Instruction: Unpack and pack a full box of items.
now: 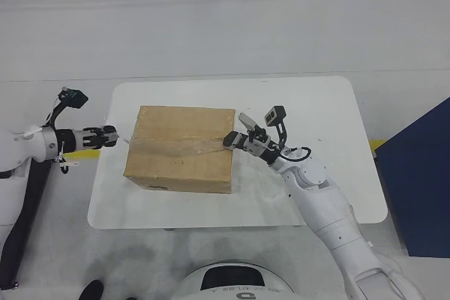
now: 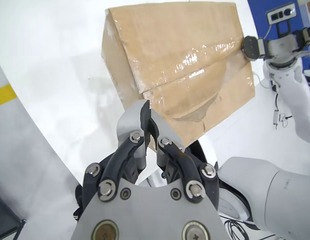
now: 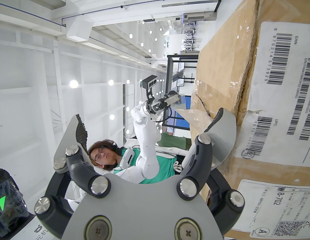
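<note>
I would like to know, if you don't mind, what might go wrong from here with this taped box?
1. The left gripper is shut at the end of the taped seam on the box, while the right gripper is open with just one finger against the far end; a pull might slide the box across the table.
2. The tear near the seam could rip further.

Pretty sure this is a big robotics lab or test hall, not anyone's home. The white rounded-corner counter (image 1: 322, 112) sits on a pale grey floor (image 1: 210, 37), with a yellow tape strip (image 2: 3, 96) just beside it. A dark blue partition panel (image 1: 435, 187) stands near it. High above are round ceiling lights (image 3: 73, 84) and a white duct (image 3: 77, 26).
</note>
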